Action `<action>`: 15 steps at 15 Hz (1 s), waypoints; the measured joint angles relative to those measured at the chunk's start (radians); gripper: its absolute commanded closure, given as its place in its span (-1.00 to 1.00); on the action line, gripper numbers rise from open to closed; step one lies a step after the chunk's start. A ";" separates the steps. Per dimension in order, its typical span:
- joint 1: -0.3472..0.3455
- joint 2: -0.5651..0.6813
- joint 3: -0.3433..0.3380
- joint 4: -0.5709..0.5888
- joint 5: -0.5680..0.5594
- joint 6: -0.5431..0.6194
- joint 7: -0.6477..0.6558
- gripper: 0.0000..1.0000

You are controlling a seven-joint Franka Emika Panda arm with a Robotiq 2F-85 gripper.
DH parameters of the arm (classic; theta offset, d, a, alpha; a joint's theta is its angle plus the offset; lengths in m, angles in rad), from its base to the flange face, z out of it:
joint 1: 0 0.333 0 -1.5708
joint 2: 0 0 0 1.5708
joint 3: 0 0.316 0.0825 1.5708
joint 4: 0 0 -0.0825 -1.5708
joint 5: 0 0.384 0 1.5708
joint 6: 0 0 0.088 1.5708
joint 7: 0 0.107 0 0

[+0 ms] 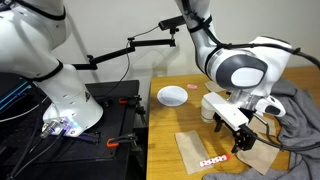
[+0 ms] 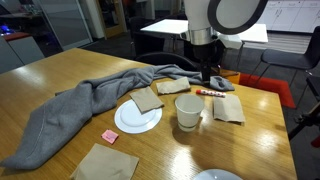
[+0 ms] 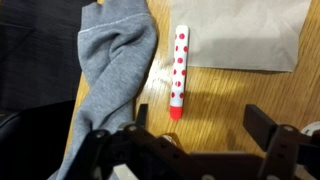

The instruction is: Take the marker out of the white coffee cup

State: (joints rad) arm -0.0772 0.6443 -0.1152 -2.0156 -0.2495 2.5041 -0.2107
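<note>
The thin red-and-white dotted marker (image 3: 180, 65) lies flat on the wooden surface (image 3: 225, 100). The small white paper coffee cup (image 2: 188, 112) stands near the marker. The black gripper (image 3: 182, 130) hovers over the marker, jaws spread wide, holding nothing.

Bare table (image 3: 225, 100) lies open on one side of the marker (image 3: 179, 65); the grey cloth (image 3: 115, 60) crowds its other side.

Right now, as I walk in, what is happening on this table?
The robot arm's tool hangs open above the wooden table and holds nothing. The marker lies flat on the table, between the grey cloth and a brown napkin. The white coffee cup stands upright, apart from the marker, so the marker is already out of the cup.
</note>
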 measured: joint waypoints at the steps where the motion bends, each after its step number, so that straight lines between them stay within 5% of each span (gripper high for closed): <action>1: 0.004 -0.026 0.000 -0.012 -0.007 0.000 0.000 -1.00; 15: 0.069 -0.524 0.031 -0.317 -0.078 -0.003 0.047 -1.00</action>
State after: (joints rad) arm -0.0083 0.1200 -0.0841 -2.3325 -0.3278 2.5014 -0.1640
